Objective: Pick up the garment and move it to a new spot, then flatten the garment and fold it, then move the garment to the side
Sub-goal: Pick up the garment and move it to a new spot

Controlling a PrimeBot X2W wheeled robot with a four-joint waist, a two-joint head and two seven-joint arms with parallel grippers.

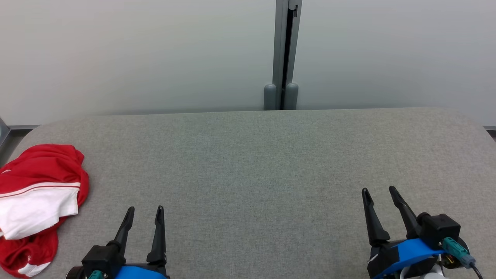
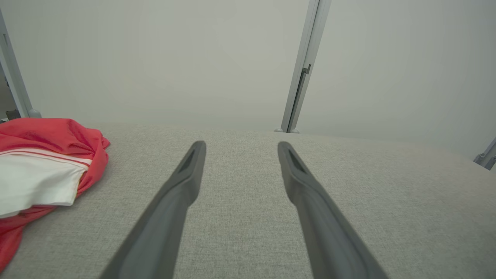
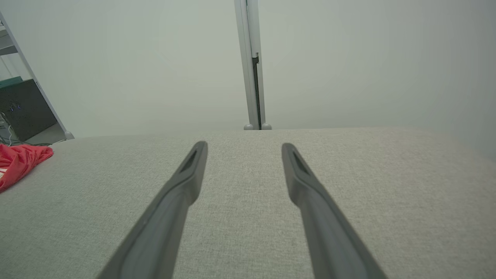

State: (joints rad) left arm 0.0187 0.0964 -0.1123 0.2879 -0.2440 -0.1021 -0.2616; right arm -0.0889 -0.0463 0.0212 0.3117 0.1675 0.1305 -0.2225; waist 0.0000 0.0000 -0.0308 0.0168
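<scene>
Reach with your left claw [image 1: 146, 209], spread wide and empty like the right claw [image 1: 378, 190], since the crumpled red-and-white garment [image 1: 38, 201] lies near its left side at the table's [image 1: 248, 162] left edge.

My left gripper [image 1: 145, 210] sits at the lower left, my right gripper [image 1: 378, 190] at the lower right; both have the fingers apart and hold nothing. The red and white garment [image 1: 38, 193] lies crumpled at the left edge of the grey table [image 1: 248, 162], near my left gripper but not touching it. Behind the table stands a grey post [image 1: 285, 54].
</scene>
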